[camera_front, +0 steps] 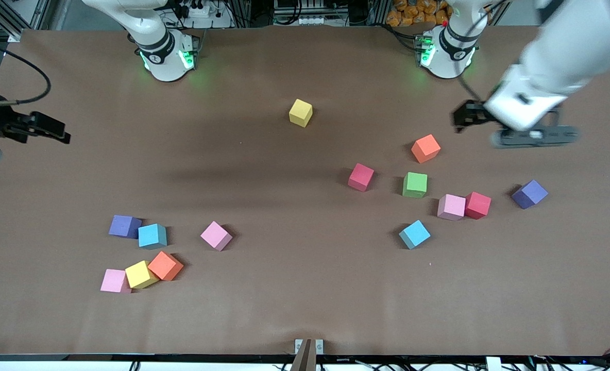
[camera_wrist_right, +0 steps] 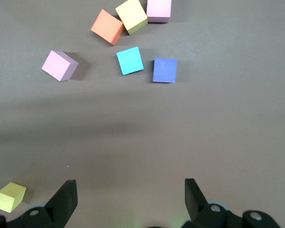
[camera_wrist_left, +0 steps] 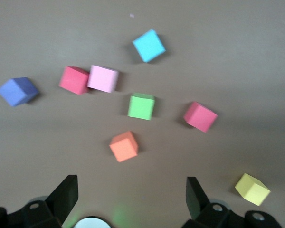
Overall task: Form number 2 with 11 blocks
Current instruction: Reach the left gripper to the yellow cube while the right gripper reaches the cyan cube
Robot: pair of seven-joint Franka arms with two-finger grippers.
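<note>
I see no figure started: the blocks lie loose on the counter (camera_front: 294, 67) in two scatters, plus a lone yellow block (camera_front: 301, 112) near the edge where the arm bases stand. Left end effector (camera_front: 513, 129) hangs wide open and empty over the left arm's end, above the orange block (camera_front: 426, 148); right end effector (camera_front: 32, 128) is also spread wide, holding nothing, at the right arm's end edge. Main risk as I judge it: the pink block (camera_front: 451, 207) and crimson block (camera_front: 477, 205) touch face to face, so a finger dropped between neighbours could shove one aside. The yellow-orange-pink cluster (camera_front: 141, 274) near the front edge is equally tight. Blocks are matte foam cubes, soft-edged; squeezing may compress or twist them. Counter covering is plain brown, slightly creased.
</note>
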